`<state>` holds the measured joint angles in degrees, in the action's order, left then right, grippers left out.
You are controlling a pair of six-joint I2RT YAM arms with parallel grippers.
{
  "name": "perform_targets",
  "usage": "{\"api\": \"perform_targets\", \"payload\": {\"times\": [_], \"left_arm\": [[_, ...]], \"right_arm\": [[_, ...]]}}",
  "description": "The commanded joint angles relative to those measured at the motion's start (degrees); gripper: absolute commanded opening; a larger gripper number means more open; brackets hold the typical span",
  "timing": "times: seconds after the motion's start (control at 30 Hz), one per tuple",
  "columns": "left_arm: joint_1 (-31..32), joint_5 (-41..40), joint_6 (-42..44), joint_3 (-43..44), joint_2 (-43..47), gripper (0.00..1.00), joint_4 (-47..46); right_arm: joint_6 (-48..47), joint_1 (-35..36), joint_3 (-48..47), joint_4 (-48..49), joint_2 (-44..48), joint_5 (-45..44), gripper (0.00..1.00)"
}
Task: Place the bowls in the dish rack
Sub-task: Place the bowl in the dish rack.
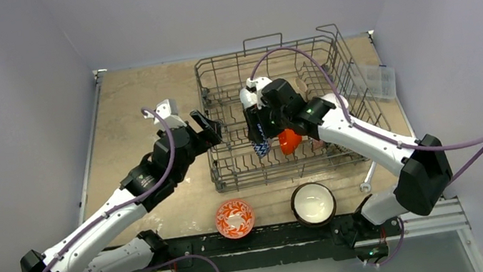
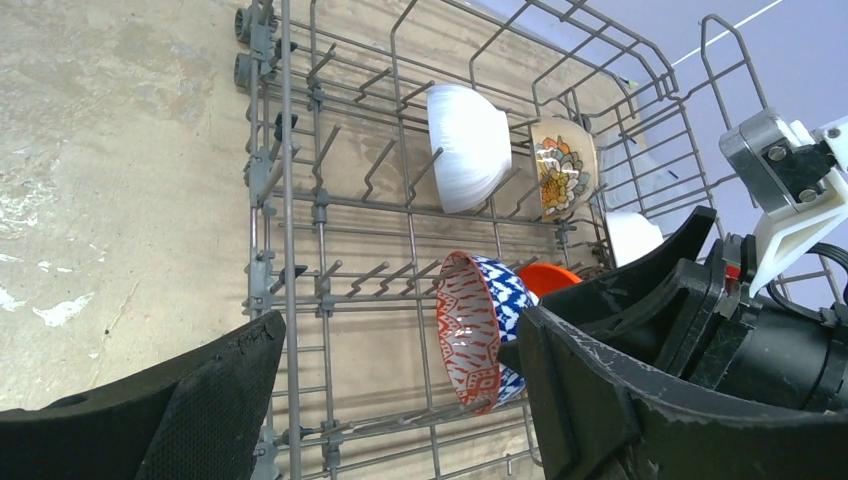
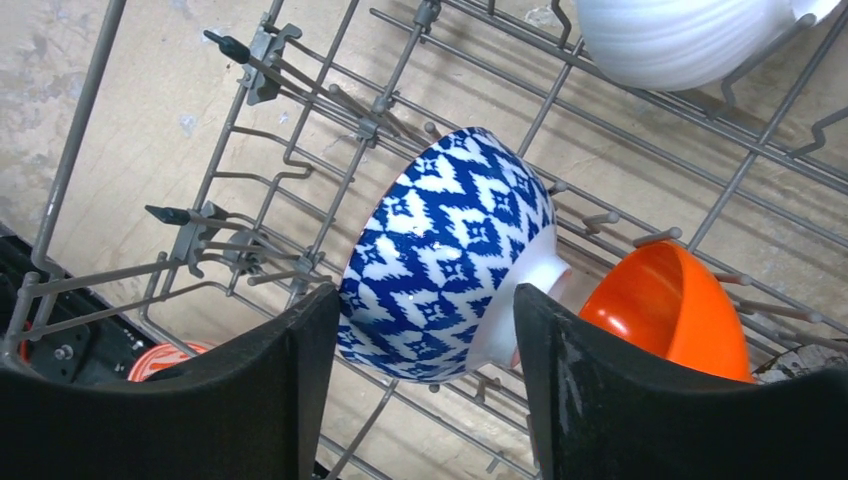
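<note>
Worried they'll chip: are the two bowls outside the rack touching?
Apart. The top view shows bare table between the red-patterned bowl and the dark bowl.

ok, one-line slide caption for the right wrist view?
Right gripper straddles a blue-patterned bowl tilted on its side among the dish rack tines, an orange bowl beside it, a white bowl beyond.

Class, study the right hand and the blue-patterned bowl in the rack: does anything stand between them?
Nothing visible does. The right hand straddles the blue-patterned bowl, one finger close against each side. The orange bowl sits just beyond that bowl's foot, outside the fingers, in the dish rack.
</note>
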<state>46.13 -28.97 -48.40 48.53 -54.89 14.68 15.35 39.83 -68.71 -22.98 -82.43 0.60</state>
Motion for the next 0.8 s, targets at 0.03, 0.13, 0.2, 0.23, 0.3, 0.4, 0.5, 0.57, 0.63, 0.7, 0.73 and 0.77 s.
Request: {"api": "perform_targets", "payload": {"times": [0.03, 0.13, 0.2, 0.23, 0.3, 0.4, 0.5, 0.57, 0.63, 0.7, 0.73, 0.77], "left_arm": [[-0.3, 0.05, 0.26, -0.44, 0.31, 0.84, -0.97], [-0.28, 0.06, 0.04, -0.53, 0.4, 0.84, -0.9], [-0.31, -0.02, -0.11, -0.46, 0.5, 0.84, -0.64], [-0.26, -0.1, -0.11, -0.46, 0.64, 0.84, -0.48], [-0.27, -0.33, -0.04, -0.36, 0.95, 0.84, -0.33], [-0.25, -0.81, 0.21, -0.26, 1.72, 0.84, -0.09], [-0.24, -1.26, 0.43, 0.09, 2.43, 0.84, 0.49], [-0.25, -1.55, 0.5, 0.39, 2.86, 0.84, 0.92], [-0.26, -1.84, 0.84, 0.58, 3.23, 0.84, 1.28], [-0.26, -2.2, 1.18, 0.73, 3.72, 0.84, 1.66], [-0.27, -2.37, 1.39, 0.88, 3.99, 0.84, 2.01], [-0.25, -2.51, 1.74, 0.97, 4.33, 0.84, 2.23]], "right_arm": [[0.24, -0.36, 1.12, -2.12, -0.45, -5.03, 0.57], [0.6, -0.37, 1.55, -2.71, 0.18, -6.32, 0.54], [0.78, -0.34, 1.86, -3.28, 0.38, -6.85, 0.54], [0.84, -0.37, 2.09, -3.76, 0.44, -7.45, 0.54], [1.13, -0.37, 2.91, -4.07, 0.79, -7.71, 0.54], [1.22, -0.37, 4.23, -3.83, 1.18, -7.21, 0.53], [1.58, -0.37, 5.45, -4.0, 1.45, -7.48, 0.5], [1.82, -0.32, 5.98, -3.83, 1.64, -7.37, 0.49], [1.94, -0.37, 6.1, -3.81, 1.66, -7.26, 0.48], [1.88, -0.37, 6.04, -3.84, 1.74, -7.05, 0.47], [1.74, -0.29, 6.04, -3.82, 1.95, -6.81, 0.47], [1.67, -0.36, 5.81, -3.79, 2.11, -6.76, 0.48]]}}
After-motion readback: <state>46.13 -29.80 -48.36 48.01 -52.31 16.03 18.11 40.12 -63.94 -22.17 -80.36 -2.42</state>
